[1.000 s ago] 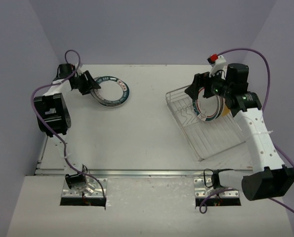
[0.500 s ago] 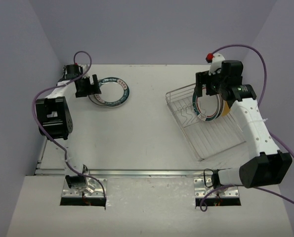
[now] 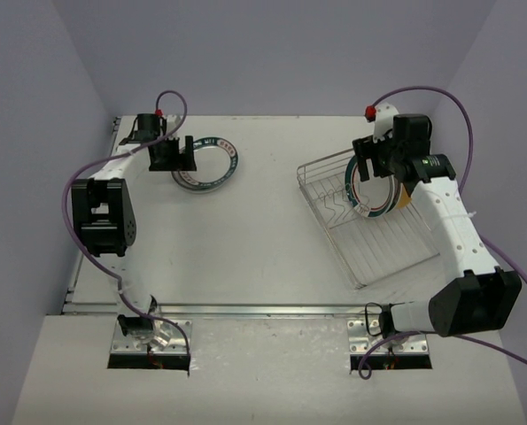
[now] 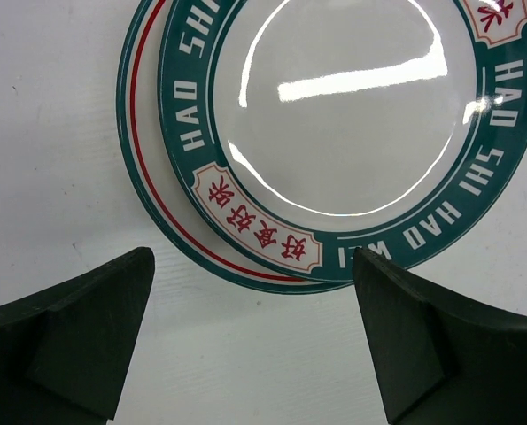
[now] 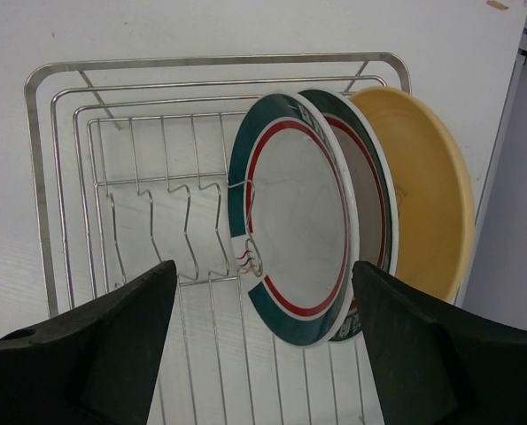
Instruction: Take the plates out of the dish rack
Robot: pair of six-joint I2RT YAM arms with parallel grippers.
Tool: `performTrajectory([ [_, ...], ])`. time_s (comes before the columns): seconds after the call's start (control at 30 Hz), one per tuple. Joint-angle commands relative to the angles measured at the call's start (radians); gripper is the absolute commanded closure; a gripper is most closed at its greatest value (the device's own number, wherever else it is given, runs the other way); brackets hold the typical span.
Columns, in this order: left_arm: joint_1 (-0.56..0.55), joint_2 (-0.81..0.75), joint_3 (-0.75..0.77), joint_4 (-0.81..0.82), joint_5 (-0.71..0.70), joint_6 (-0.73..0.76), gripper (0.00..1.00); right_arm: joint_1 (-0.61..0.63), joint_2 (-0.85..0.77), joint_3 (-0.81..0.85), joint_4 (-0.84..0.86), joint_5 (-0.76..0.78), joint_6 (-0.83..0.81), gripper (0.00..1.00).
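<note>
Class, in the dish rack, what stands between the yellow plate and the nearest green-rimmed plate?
Another green-rimmed plate, between the yellow plate and the front plate; the right wrist view shows it.

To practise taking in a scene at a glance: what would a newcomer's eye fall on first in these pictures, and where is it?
On the right of the table, a silver dish rack holds three plates on edge: two green-and-red-rimmed plates and a yellow plate behind them, with the right gripper open before them. At the far left, two stacked plates with green rims lie flat, with the left gripper open over them.
</note>
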Motion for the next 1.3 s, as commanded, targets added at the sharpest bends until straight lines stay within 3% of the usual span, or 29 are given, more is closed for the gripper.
performTrajectory([
  [0.0,0.008,-0.091,0.035,0.038,0.035,-0.01,0.11,-0.002,-0.037,-0.019,0.054,0.06,-0.038,0.36],
  [0.13,-0.004,-0.187,-0.009,0.071,0.036,-0.012,0.12,-0.002,-0.022,-0.019,0.065,0.096,-0.078,0.59],
  [0.23,-0.015,-0.254,-0.035,0.076,0.034,-0.005,0.12,-0.002,0.004,-0.02,0.069,0.126,-0.102,0.67],
  [0.87,-0.02,-0.388,-0.155,0.083,0.043,-0.003,0.11,-0.038,0.15,-0.071,0.195,0.195,-0.186,0.68],
  [1.27,-0.025,-0.39,-0.192,0.1,0.041,0.002,0.1,-0.043,0.088,-0.015,0.151,0.145,-0.152,0.67],
])
